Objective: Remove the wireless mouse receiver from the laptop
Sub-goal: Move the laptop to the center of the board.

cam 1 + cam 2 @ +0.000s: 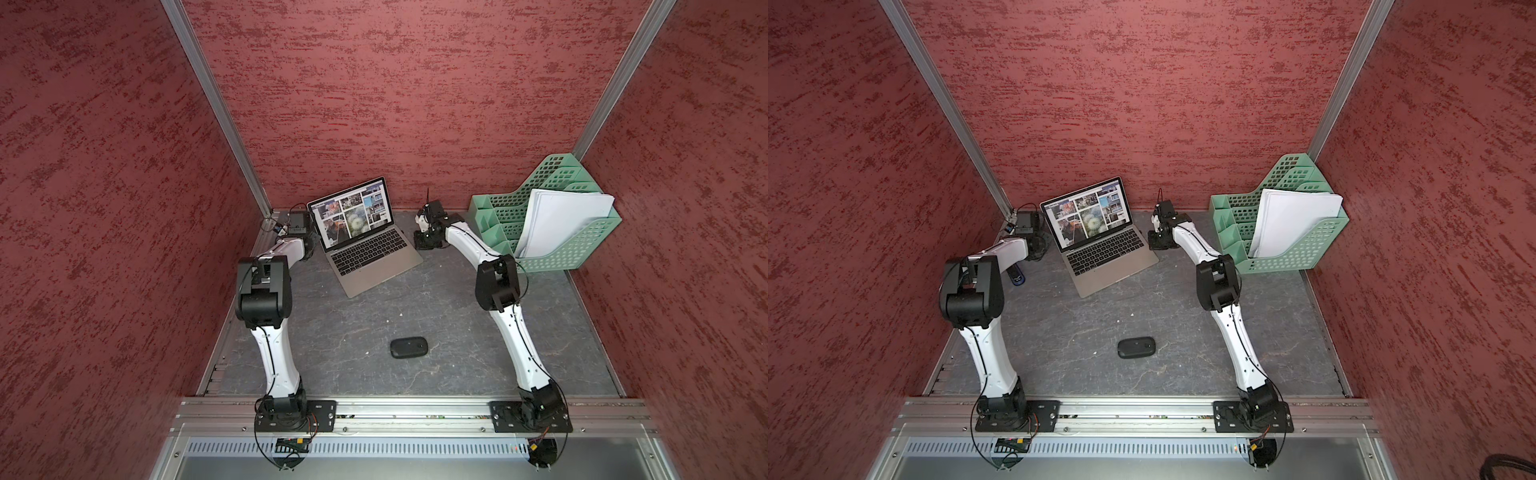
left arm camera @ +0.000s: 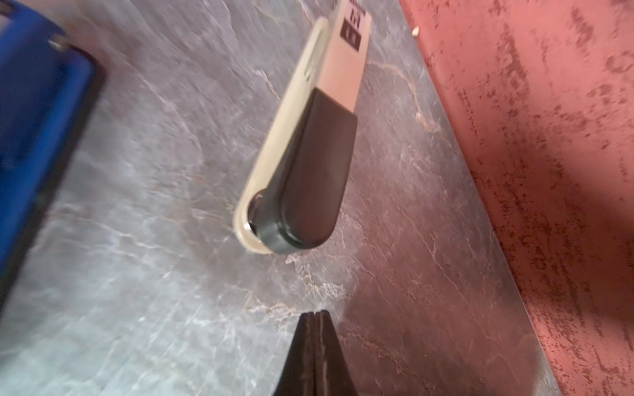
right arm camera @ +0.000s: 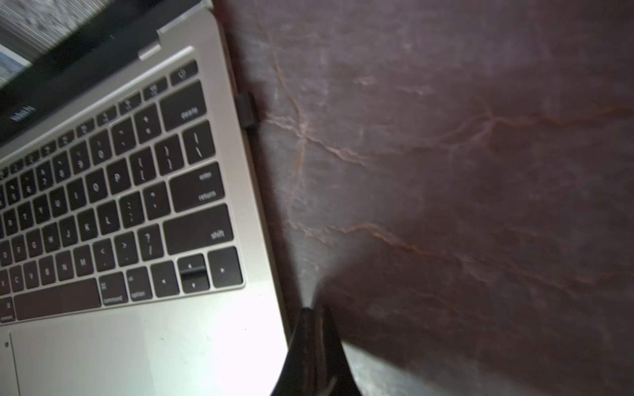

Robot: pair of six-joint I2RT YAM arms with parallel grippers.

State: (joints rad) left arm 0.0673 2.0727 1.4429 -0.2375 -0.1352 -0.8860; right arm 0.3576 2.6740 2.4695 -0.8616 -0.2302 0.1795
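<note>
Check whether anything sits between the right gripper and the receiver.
Nothing visible. The receiver sticks out of the laptop side; the shut right gripper is beside that same edge, with only table surface between them.

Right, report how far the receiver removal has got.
Done: nothing yet; the receiver sits plugged into the laptop edge. In hand: the right fingers are shut and empty beside that edge, short of the receiver. The left fingers are shut over the table, holding nothing. To do: open, grip the receiver, pull it out.
</note>
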